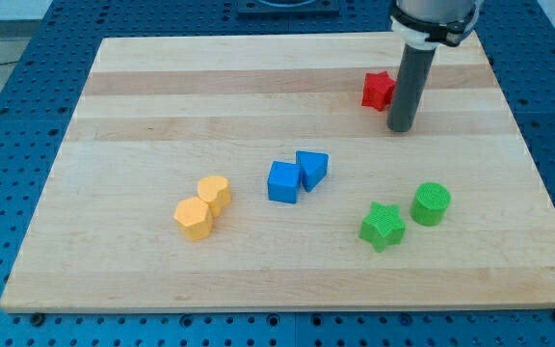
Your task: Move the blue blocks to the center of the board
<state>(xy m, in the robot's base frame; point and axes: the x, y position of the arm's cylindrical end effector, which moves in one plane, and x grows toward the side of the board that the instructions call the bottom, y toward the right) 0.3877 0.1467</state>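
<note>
My tip (401,128) rests on the counter (162,106) just to the view's right of the red star block (378,90); the rod carries no jaws and holds nothing. The blue cube (283,182) and blue wedge-shaped block (312,169) touch each other near the board's center, well apart from my tip, toward the view's lower left.

We see a light wooden board (162,106) made of glued strips running from the view's left to the view's right, with pale and slightly darker bands alternating. It rests on a blue perforated base plate (8,116) carrying a regular grid of small holes, visible along the left, right and bottom edges of the view. At the view's top left we note a pale grey surface (8,24). Lighting is even and diffuse; shadows on the board are soft and short.
</note>
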